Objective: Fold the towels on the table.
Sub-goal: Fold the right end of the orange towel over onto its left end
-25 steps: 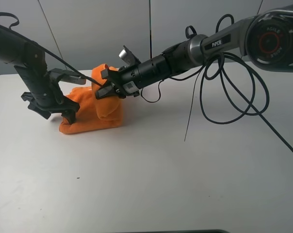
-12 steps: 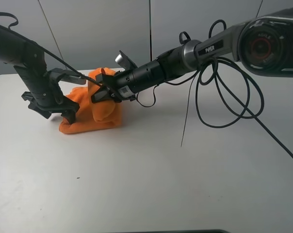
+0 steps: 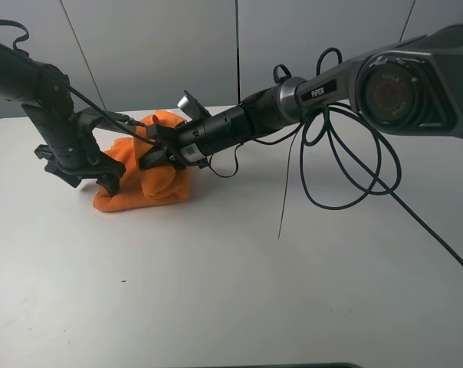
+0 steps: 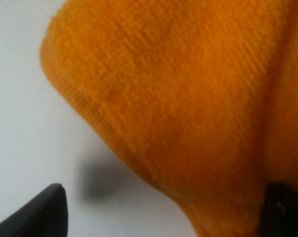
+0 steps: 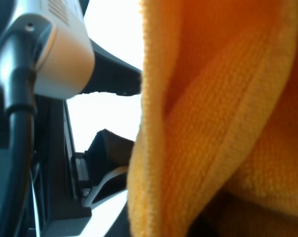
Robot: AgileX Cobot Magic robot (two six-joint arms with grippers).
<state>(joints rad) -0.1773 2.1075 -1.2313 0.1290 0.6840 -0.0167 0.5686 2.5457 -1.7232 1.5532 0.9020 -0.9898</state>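
While bunched on the tabletop (image 3: 239,291): orange towel (image 3: 143,192), pinched in closed right tool (image 3: 149,153); left tool (image 3: 101,180) spread wide, holding nothing.

The towel (image 3: 143,178) lies bunched on the table (image 3: 239,291), toward its far left part. The left gripper (image 3: 101,175) stands at the towel's left end, low to the tabletop, fingers either side of the cloth's edge (one fingertip (image 4: 38,215) sits apart from it, over bare table). The right gripper (image 3: 153,149) reaches across the middle from the right and sits on the towel's raised top fold. Cables (image 3: 346,161) hang from the right arm (image 3: 293,100) over the table, right of the towel.
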